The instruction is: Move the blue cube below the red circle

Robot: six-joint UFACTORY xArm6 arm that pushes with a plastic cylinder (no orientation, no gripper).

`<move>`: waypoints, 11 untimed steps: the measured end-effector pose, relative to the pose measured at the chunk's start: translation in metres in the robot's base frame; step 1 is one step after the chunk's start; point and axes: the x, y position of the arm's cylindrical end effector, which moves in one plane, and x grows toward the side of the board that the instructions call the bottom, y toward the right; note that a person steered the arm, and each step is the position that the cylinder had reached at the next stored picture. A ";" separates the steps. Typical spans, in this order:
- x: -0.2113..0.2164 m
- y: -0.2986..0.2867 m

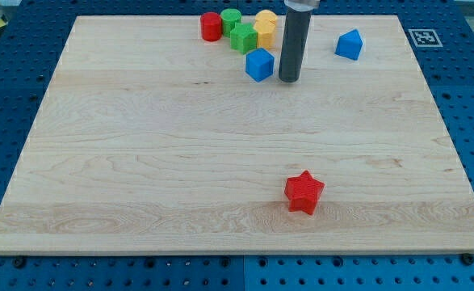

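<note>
The blue cube [259,64] sits near the view's top, just below a cluster of blocks. The red circle [211,26], a short red cylinder, stands at the cluster's left end, up and to the left of the cube. My tip [289,79] rests on the board just to the right of the blue cube, a small gap between them. The rod rises out of the view's top.
A green cylinder [231,19], a green block [243,38], a yellow cylinder [266,18] and a yellow block [263,33] crowd beside the red circle. A blue pointed block [350,44] lies at the top right. A red star [304,192] lies at the lower right. The wooden board [140,145] sits on blue pegboard.
</note>
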 end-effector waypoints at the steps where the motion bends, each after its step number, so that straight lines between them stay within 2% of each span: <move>1: -0.001 -0.012; 4: -0.017 -0.054; 6: -0.019 -0.027; 8: -0.038 -0.085; 9: -0.039 -0.087; 10: -0.018 -0.087; 11: -0.005 -0.123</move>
